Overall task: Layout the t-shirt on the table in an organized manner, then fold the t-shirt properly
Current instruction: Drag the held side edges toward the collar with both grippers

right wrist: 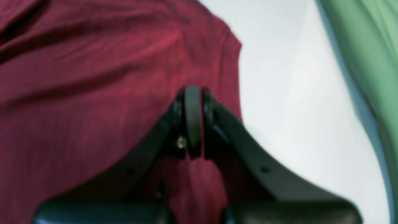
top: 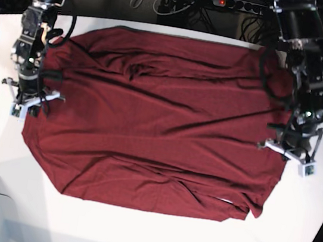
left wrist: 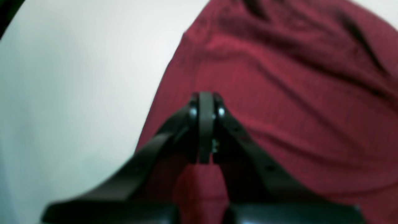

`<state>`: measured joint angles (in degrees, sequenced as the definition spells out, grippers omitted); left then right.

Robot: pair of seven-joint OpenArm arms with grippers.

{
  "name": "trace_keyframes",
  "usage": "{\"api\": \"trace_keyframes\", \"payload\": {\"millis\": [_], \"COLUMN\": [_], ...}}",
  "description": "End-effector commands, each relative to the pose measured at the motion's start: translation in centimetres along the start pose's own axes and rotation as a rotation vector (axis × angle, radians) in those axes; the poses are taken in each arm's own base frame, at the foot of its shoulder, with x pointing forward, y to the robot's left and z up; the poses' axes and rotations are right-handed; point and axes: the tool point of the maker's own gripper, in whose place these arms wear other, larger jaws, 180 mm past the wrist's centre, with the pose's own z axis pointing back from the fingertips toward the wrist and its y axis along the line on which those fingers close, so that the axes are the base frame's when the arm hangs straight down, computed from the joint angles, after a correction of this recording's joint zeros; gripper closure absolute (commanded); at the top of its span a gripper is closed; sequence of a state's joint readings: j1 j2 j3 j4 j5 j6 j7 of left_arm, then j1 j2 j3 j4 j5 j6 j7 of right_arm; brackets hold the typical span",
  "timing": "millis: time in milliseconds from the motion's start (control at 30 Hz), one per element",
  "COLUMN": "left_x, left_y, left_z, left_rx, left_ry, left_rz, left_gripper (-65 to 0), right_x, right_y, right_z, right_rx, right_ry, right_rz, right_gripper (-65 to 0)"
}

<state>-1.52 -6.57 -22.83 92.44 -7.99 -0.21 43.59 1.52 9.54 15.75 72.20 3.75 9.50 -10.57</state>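
1. Left gripper: nearest my left wrist view, at 6 o'clock in frame. Jaws pressed fully together; cloth runs beneath and behind them, but I cannot tell whether any is pinched.
2. Right gripper: likewise at 6 o'clock in my right wrist view. Jaws fully closed over the cloth's edge; whether fabric is caught I cannot tell.
3. T-shirt: dark red, spread wide across the middle of the worktop, creased with long diagonal folds. In the base view its side edges reach both arms, left gripper at 3 o'clock, right gripper at 9 o'clock.
4. Worktop: white, bare strip at 6 o'clock below the hem.
5. Green surface: at 2 o'clock in the right wrist view, beyond the worktop edge.
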Motion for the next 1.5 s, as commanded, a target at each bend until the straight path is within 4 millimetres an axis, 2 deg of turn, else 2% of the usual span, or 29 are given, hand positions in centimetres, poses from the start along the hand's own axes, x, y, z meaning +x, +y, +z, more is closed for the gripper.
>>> {"api": "trace_keyframes", "payload": {"millis": [0, 233, 367, 467, 667, 833, 1033, 1100, 1200, 1300, 1333, 1400, 1467], "left_x": [0.9, -4.2, -5.6, -7.1, -7.7, -6.3, -3.5, -2.0, 1.4, 4.5, 4.6, 6.0, 6.3], "left_y": [0.2, 1.8, 2.2, 3.3, 3.4, 3.1, 2.3, 1.8, 1.2, 0.8, 0.8, 0.7, 0.7], "left_z": [0.3, -2.0, -4.0, -5.6, -7.2, -7.6, -8.0, -7.8, -6.7, -5.4, -4.9, -3.4, -1.9], "left_rx": [0.002, 0.037, 0.049, 0.072, 0.078, 0.073, 0.057, 0.048, 0.032, 0.02, 0.02, 0.016, 0.012], "left_ry": [-0.029, 0.068, 0.087, 0.124, 0.145, 0.11, 0.06, 0.022, -0.074, -0.16, -0.172, -0.229, -0.246], "left_rz": [-0.005, 0.004, 0.024, 0.032, 0.052, 0.057, 0.075, 0.075, 0.066, 0.057, 0.05, 0.034, 0.016], "left_gripper": [-0.2, -0.2, -0.2, -0.2, -0.2, -0.2, -0.2, -0.2, -0.2, -0.2, -0.2, -0.2, -0.2], "right_x": [1.8, -0.7, -1.2, -1.9, -3.4, -3.5, -0.8, 0.9, 4.3, 6.4, 6.9, 7.6, 7.9], "right_y": [-0.2, 0.7, 0.6, 0.2, -2.8, -4.8, -4.9, -4.8, -4.5, -4.1, -4.0, -3.3, -3.1], "right_z": [0.3, 1.6, 1.7, 1.6, 1.0, 0.7, -0.3, -0.5, 0.0, 1.0, 1.5, 2.7, 3.7], "right_rx": [-0.002, 0.01, 0.009, 0.004, -0.03, -0.073, -0.081, -0.08, -0.076, -0.072, -0.07, -0.061, -0.063], "right_ry": [-0.061, -0.019, -0.008, 0.012, 0.065, 0.073, 0.018, -0.019, -0.103, -0.162, -0.181, -0.212, -0.232], "right_rz": [0.001, -0.006, -0.002, 0.005, 0.044, 0.028, 0.012, 0.011, 0.026, 0.045, 0.054, 0.064, 0.067], "right_gripper": [0.0, 0.0, 0.0, 0.0, 0.0, 0.0, 0.0, 0.0, 0.0, 0.0, 0.0, 0.0, 0.0]}}
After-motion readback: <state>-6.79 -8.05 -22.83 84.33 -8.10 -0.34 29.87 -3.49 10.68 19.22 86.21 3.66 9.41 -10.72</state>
